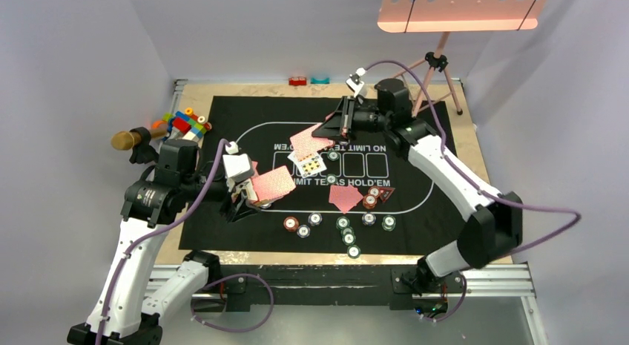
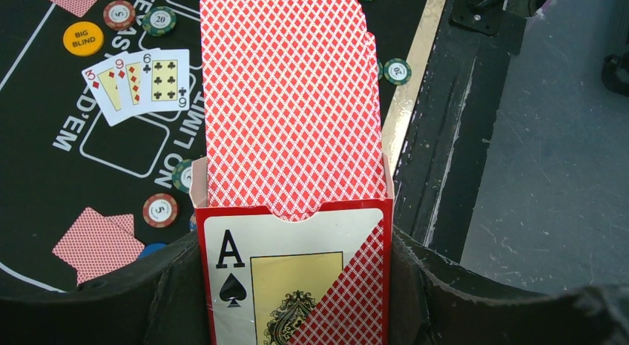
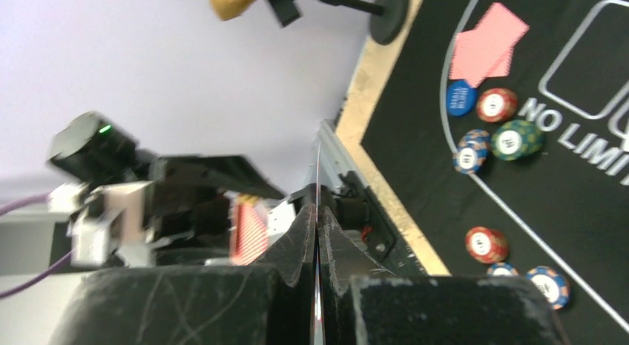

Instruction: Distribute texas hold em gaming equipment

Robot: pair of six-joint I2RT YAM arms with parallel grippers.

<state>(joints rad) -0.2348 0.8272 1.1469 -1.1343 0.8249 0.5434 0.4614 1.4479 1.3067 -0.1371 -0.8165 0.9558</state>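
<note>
White-walled booth; wooden counter (image 1: 475, 159) carrying a black poker mat (image 1: 245, 115).

- Left claw (image 1: 241, 200): closed on the sides of an open card box (image 2: 297, 278), held above the mat's left part. Deck (image 2: 289, 100) stands well out of the box mouth, backs showing.
- Right claw (image 3: 317, 234): pinched flat on a single card (image 3: 317, 174), seen edge-on, above the far side of the mat.
- Face-down pairs (image 1: 310, 141) on the mat; three face-up cards (image 2: 137, 81) fanned at centre.
- Striped chips (image 1: 343, 224): scattered along the near side.
- Orange disc (image 2: 83, 38) and blue disc (image 3: 460, 97): flat on the mat.

Handling, judged: cards are light, thin, springy and slick. Take them by the exposed short edge, one at a time. Chips are rigid; grip across the rim.
</note>
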